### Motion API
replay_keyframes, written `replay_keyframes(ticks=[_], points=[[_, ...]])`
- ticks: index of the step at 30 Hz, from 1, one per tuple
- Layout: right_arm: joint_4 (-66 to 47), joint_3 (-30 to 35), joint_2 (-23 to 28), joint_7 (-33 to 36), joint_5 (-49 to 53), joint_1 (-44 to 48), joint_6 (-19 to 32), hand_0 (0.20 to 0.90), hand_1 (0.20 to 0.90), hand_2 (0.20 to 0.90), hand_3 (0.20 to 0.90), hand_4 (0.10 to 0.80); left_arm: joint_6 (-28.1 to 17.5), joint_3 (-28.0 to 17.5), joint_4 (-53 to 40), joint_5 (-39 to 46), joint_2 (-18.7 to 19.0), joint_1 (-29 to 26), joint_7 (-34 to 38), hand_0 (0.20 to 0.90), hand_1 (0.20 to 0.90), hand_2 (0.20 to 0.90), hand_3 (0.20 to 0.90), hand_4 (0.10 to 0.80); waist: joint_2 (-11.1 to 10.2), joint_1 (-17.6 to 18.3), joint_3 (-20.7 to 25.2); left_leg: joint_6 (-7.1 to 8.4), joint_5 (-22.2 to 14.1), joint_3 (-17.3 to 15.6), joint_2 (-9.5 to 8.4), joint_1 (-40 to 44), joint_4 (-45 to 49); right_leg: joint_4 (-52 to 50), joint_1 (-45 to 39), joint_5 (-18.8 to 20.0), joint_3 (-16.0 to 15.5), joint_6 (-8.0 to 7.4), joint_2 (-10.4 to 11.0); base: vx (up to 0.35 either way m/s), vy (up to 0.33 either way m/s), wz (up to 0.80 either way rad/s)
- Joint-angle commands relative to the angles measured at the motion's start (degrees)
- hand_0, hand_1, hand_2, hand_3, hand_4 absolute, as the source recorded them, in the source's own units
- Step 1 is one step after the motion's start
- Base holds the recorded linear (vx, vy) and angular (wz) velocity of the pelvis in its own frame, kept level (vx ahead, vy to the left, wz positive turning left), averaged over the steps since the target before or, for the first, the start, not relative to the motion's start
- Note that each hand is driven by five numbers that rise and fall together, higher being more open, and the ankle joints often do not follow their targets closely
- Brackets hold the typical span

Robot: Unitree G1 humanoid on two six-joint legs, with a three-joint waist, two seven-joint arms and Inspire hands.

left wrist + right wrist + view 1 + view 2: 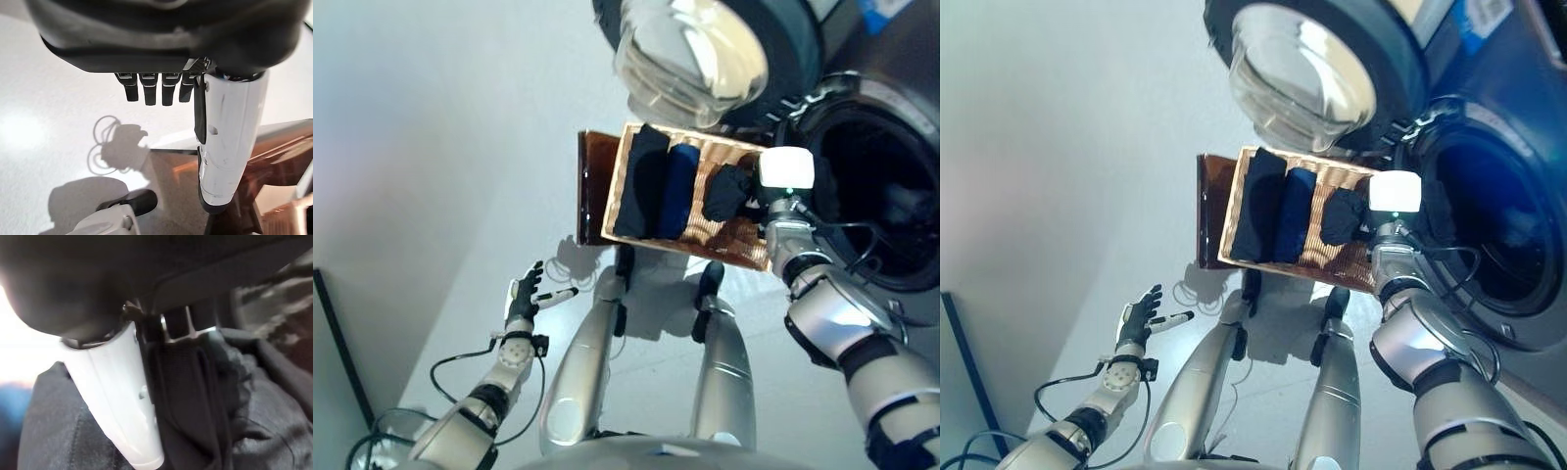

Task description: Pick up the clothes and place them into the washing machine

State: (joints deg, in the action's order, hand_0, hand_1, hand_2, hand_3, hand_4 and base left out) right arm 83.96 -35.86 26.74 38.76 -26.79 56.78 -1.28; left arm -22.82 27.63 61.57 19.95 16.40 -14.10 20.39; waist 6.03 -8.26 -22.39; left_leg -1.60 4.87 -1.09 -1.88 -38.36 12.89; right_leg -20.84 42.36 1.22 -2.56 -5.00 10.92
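Three clothes on a ribbed tray (734,245): folded black piece (638,182) at the left edge, folded blue piece (676,191) touching it mid-tray, crumpled black piece (725,193) at the right, nearest the open washer (876,186).

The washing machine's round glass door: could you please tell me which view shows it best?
The right eye view: the round glass door shows nearly whole, swung open above the brown tray. The left eye view crops its top edge; neither wrist view shows it.
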Motion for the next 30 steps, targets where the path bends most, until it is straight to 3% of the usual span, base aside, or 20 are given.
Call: replay_keyframes(ticks=[1, 3, 6, 7, 8, 11, 13, 17, 22, 30], points=[[-1.4, 8.2, 6.7, 3.2, 18.5, 1.3, 5.7, 0.2, 0.2, 0.2, 0.2, 0.3, -1.3, -0.7, -0.5, -0.5, 0.3, 4.0, 1.6, 0.9, 0.9, 0.9, 0.9, 0.8, 3.8, 1.1, 3.1, 4.07, -0.8, 0.2, -0.38, 0.1, -1.7, 7.6, -5.8, 3.1, -0.7, 0.08, -0.1, 0.025, 0.001, -0.29], [-1.8, 16.7, 6.5, 3.6, 29.9, -1.3, 9.9, 0.2, 0.2, 0.2, 0.2, 0.3, -0.8, -0.8, -0.1, -1.1, -0.3, 4.2, 1.8, 0.9, 0.9, 0.9, 0.9, 0.8, 4.8, 1.3, 3.6, 3.98, -0.9, -0.1, -0.54, 1.2, -2.2, 8.1, -6.5, 3.0, -0.5, -0.13, 0.0, 0.035, -0.007, -0.15], [-2.0, 24.1, 6.6, 2.1, 42.7, -2.9, 14.6, 0.2, 0.2, 0.2, 0.2, 0.3, -0.9, -1.4, -0.9, -1.8, -0.1, 5.0, 1.8, 0.9, 0.9, 0.9, 0.9, 0.8, 6.4, 1.4, 4.5, 3.76, -1.1, -0.4, -0.69, 1.8, -2.9, 8.3, -6.5, 2.8, 0.0, -0.22, 0.1, 0.024, -0.007, -0.05], [-2.0, 24.1, 6.6, 2.1, 42.7, -2.9, 14.6, 0.2, 0.2, 0.2, 0.2, 0.3, -0.9, -1.3, -0.9, -1.8, -0.1, 5.0, 1.8, 0.9, 0.9, 0.9, 0.9, 0.8, 6.3, 1.4, 4.5, 3.76, -1.1, -0.4, -0.68, 1.8, -2.9, 8.3, -6.5, 2.8, 0.0, -0.22, 0.1, 0.038, -0.003, -0.04], [-2.4, 29.1, 5.9, 0.2, 52.3, -3.8, 18.1, 0.2, 0.2, 0.2, 0.2, 0.3, -0.8, -1.7, -1.1, -2.2, -0.2, 5.7, 1.7, 0.9, 0.9, 0.9, 0.9, 0.8, 7.2, 1.5, 5.1, 3.67, -1.2, -0.6, -0.76, 2.0, -3.2, 8.3, -6.2, 2.6, 0.3, -0.27, 0.1, 0.04, -0.001, -0.02], [-4.5, 36.3, 3.7, -4.5, 68.4, -6.1, 24.0, 0.2, 0.2, 0.2, 0.2, 0.3, -0.7, -1.8, -2.2, -2.5, -0.6, 6.3, 1.2, 0.9, 0.9, 0.9, 0.9, 0.8, 8.8, 1.5, 5.6, 3.59, -1.4, -1.0, -0.68, 1.8, -3.5, 8.2, -5.6, 2.1, 0.9, -0.28, 0.1, 0.039, 0.001, -0.09], [-4.7, 36.8, 3.5, -5.0, 69.4, -6.8, 24.3, 0.2, 0.2, 0.2, 0.2, 0.3, -0.7, -2.0, -2.6, -2.4, -0.6, 6.7, 0.9, 0.9, 0.9, 0.9, 0.9, 0.8, 9.0, 1.4, 5.9, 3.55, -1.4, -1.1, -0.63, 1.8, -3.6, 8.3, -5.4, 2.0, 1.1, -0.3, 0.0, 0.029, 0.004, -0.09], [-8.5, 43.0, -0.3, -10.9, 84.6, -7.7, 29.9, 0.2, 0.2, 0.2, 0.2, 0.3, -0.7, -1.9, -2.8, -0.8, -1.4, 7.4, -0.6, 0.9, 0.9, 0.9, 0.9, 0.8, 10.4, 1.3, 6.5, 3.51, -1.7, -1.4, -0.52, 1.5, -3.8, 8.0, -4.6, 1.4, 1.8, -0.3, -0.1, 0.042, -0.001, -0.12], [-13.9, 45.9, -2.6, -14.1, 90.5, -7.3, 34.1, 0.2, 0.2, 0.2, 0.2, 0.3, -0.9, -1.3, -2.5, 1.1, -2.5, 7.7, -2.2, 0.9, 0.9, 0.9, 0.9, 0.8, 11.7, 1.2, 6.9, 3.6, -1.6, -1.6, -0.49, 0.9, -3.9, 7.6, -3.7, 1.1, 2.3, -0.18, -0.2, 0.034, -0.012, -0.05], [-14.5, 45.4, 3.2, -13.2, 90.2, 0.6, 35.6, 0.2, 0.2, 0.2, 0.2, 0.3, -1.0, -0.8, -1.9, 2.3, -2.2, 8.0, -3.9, 0.9, 0.9, 0.9, 0.9, 0.8, 12.3, 0.1, 7.9, 3.98, -1.9, -1.2, -0.43, 0.4, -3.6, 6.5, -2.7, 0.3, 2.2, 0.0, -0.2, 0.028, -0.012, -0.01]])
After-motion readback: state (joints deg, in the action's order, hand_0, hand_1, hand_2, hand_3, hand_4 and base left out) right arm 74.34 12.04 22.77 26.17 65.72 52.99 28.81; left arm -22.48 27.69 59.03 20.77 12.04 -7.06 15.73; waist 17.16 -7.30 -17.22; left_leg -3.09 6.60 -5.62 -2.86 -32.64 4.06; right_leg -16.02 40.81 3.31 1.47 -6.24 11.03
